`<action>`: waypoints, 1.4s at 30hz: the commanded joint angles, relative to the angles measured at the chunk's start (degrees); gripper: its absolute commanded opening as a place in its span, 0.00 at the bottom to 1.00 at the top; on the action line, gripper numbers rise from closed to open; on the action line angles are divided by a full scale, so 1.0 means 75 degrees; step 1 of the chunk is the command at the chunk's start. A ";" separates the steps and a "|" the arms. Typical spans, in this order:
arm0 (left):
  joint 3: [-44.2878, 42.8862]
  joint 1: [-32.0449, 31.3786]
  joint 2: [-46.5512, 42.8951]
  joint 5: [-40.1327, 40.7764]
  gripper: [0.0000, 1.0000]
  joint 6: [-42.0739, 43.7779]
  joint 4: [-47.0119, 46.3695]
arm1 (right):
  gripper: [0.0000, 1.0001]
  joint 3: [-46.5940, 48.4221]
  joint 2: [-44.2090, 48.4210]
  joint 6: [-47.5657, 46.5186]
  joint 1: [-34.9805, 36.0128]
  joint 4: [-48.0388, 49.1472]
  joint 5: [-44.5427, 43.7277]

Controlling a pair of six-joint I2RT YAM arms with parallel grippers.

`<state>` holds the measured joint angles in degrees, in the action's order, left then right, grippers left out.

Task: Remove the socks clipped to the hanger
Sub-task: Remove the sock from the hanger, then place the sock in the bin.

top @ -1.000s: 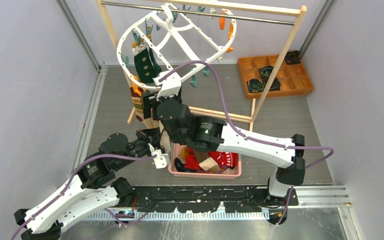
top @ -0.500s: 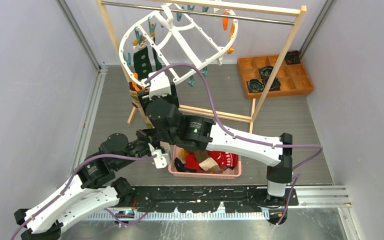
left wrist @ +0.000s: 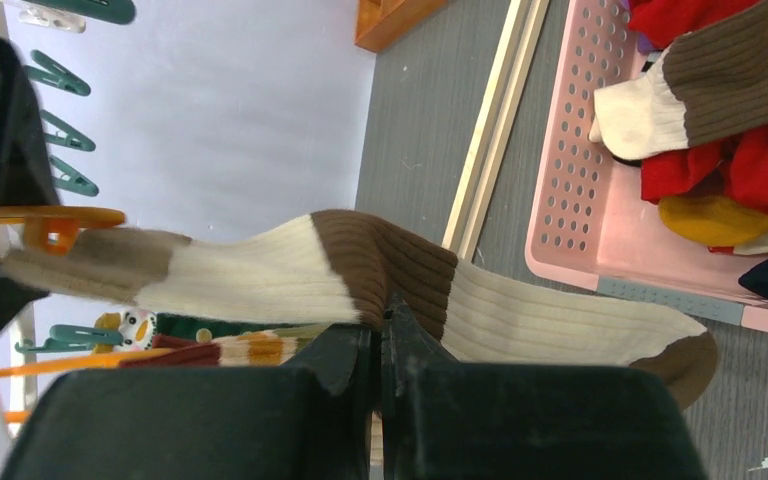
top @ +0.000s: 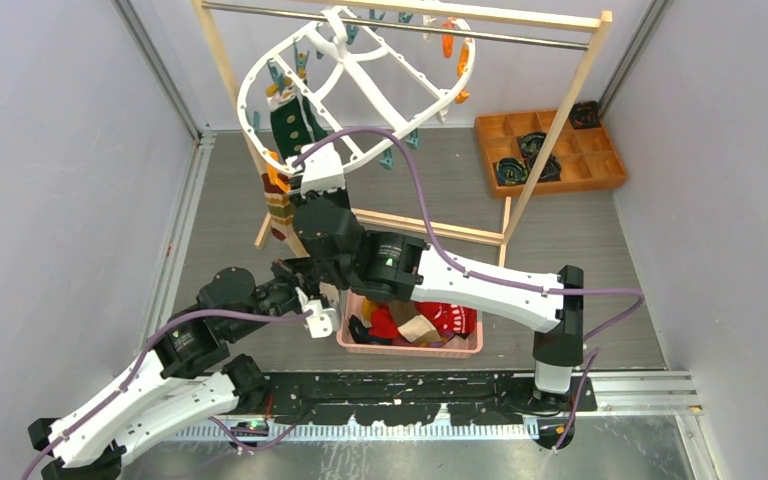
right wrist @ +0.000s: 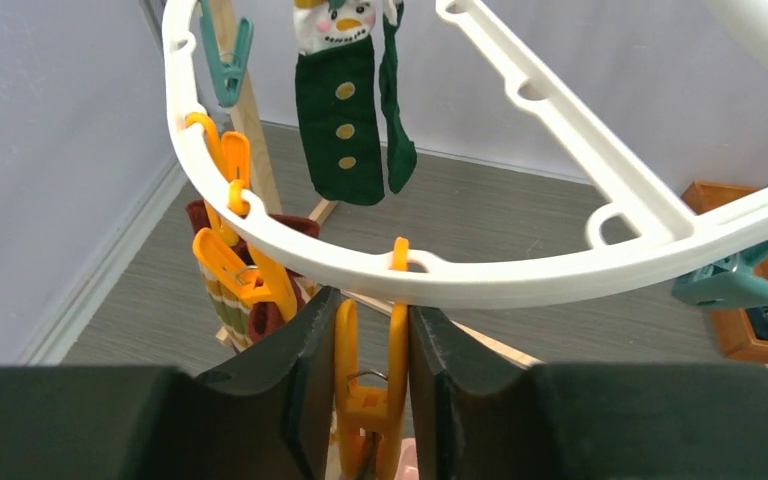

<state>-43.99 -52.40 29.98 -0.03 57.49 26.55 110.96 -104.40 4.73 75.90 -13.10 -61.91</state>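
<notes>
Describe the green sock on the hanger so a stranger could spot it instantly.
Find the big white oval hanger hung from the metal rail at the back. On its left rim dangles the dark green sock; unlike the striped sock lower down, it has a snowman face and tan buttons.

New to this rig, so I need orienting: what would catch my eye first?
The big white hanger hangs from a metal rail at the back, a green snowman sock clipped to it. Below its rim the right gripper pinches an orange clip, while the left gripper grips a cream-and-brown sock near the pink basket.
</notes>
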 commanded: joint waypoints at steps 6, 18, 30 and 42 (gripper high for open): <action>0.0099 -0.0038 -0.0174 -0.0048 0.00 0.0175 -0.0060 | 0.15 0.0476 0.0315 0.0331 -0.0068 0.0251 0.0410; 0.0034 -0.0044 -0.1365 -0.0555 0.00 0.0615 0.1294 | 0.14 -0.0496 0.1096 0.1464 -0.0324 -0.0030 0.1406; -0.1522 -0.0027 -0.1178 -0.0775 0.00 -0.1895 0.1769 | 1.00 -0.4429 0.4213 0.2337 -0.0341 0.0972 0.5122; -0.2788 0.0346 -0.0213 -0.1991 0.00 -0.4020 0.1996 | 0.99 -0.6895 0.5063 0.2145 -0.0316 0.2833 0.8650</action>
<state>-60.14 -50.54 26.26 -11.44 34.46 41.98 60.12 -64.23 21.61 73.28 1.41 -5.34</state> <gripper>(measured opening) 0.019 0.994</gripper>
